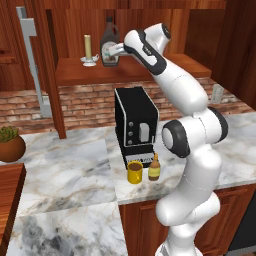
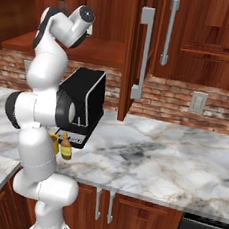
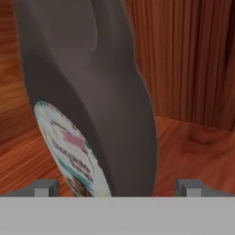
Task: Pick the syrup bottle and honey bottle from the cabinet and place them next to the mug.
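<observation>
Gripper open, syrup bottle between fingers

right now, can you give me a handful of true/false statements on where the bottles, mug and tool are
1. The honey bottle stands on the counter right beside the mug. True.
2. The syrup bottle is already down on the counter. False: it stands upright on the cabinet shelf.
3. The tool is open, its tips either side of the syrup bottle's base. True.
4. The candle lies toppled on the shelf. False: it stands upright, to the left of the syrup bottle in the left base view.
5. The mug sits on top of the coffee machine. False: it stands on the counter in front of it.
</observation>
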